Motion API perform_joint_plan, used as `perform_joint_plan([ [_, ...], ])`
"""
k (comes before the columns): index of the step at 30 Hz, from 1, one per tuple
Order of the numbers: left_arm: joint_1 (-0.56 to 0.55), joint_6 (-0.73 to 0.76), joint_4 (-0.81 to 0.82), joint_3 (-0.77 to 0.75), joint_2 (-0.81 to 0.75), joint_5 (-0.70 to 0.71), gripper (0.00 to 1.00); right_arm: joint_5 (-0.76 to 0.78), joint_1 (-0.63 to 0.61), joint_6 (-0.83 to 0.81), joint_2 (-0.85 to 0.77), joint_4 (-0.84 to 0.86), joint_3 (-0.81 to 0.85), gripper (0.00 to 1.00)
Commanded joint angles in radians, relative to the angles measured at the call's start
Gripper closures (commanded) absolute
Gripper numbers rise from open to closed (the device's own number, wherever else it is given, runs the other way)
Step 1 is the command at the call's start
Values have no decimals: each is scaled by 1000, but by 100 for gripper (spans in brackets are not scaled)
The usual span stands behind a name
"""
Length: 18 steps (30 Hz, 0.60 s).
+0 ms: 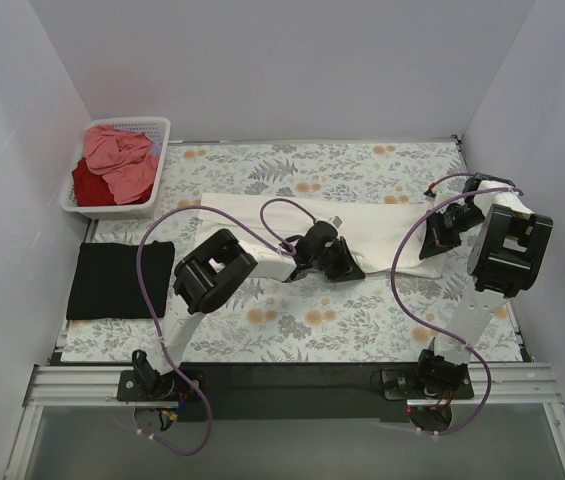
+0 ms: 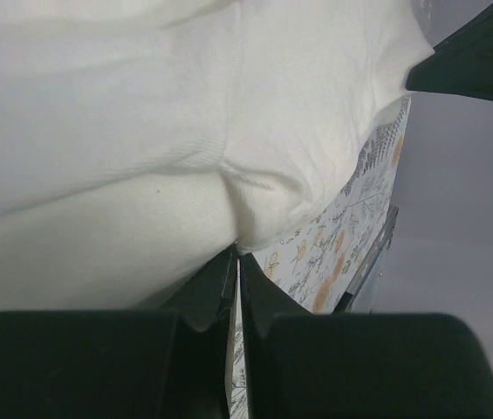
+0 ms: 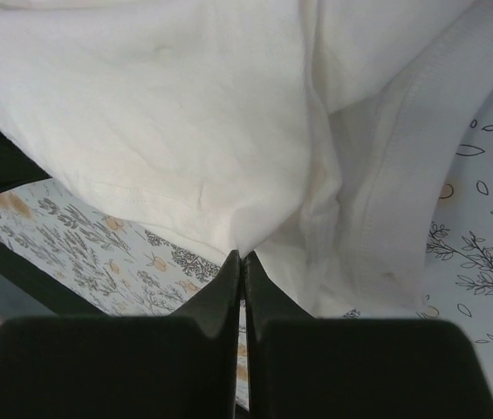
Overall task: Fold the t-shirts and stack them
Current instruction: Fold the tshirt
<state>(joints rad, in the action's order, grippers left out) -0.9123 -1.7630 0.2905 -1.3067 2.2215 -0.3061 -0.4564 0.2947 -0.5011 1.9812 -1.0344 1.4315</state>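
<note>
Cream-white t-shirt (image 1: pixel 382 222) stretched across mid bench (image 1: pixel 312 325), left gripper (image 2: pixel 237 262) clamped on its near edge, right gripper (image 3: pixel 243 260) clamped on its right end, black t-shirt (image 1: pixel 120 280) folded flat at left, salmon-pink t-shirt (image 1: pixel 122 160) and dark red t-shirt (image 1: pixel 87 186) heaped in white basket (image 1: pixel 154 124), far-left corner

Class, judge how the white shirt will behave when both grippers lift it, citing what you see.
Probably floppy: the white shirt bunches into folds where the left gripper and right gripper pinch it. It likely sags between them, since it drapes loosely. Seemingly light: small pinches hold it.
</note>
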Motion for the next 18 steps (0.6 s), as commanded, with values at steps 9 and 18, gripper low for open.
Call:
perform_joint_plan([
  [9,27,14,18,-34,-94,-37,100,-83,4,-19,-32,-38,61,99],
  [18,87,65,4,-48,-141,-74,100,-166,6,-2,10,-62,182,99],
])
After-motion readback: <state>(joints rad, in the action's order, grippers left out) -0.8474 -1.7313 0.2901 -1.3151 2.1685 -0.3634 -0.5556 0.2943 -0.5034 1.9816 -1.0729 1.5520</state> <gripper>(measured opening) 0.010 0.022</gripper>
